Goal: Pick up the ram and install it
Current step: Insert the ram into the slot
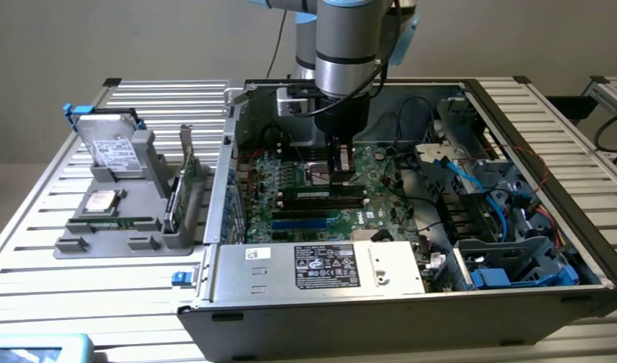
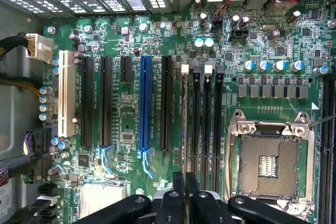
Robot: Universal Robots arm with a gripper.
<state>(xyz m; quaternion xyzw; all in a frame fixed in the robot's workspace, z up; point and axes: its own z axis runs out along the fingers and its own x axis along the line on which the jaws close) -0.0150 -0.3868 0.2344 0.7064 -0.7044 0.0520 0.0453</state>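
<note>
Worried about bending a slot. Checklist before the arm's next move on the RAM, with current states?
1. Gripper shut on the thin green ram stick: ok.
2. Stick parallel to the neighbouring empty black memory slots: ok.
3. Stick fully seated: cannot tell.
4. White end latch by the stick closed: cannot tell.
5. Bare silver CPU socket apart from the gripper: ok.

A silver slatted metal table (image 1: 46, 249) spans the frame. An open computer case (image 1: 389, 321) sits on it from centre to right. A grey parts holder (image 1: 112, 243) stands at left, just beside the case.
</note>
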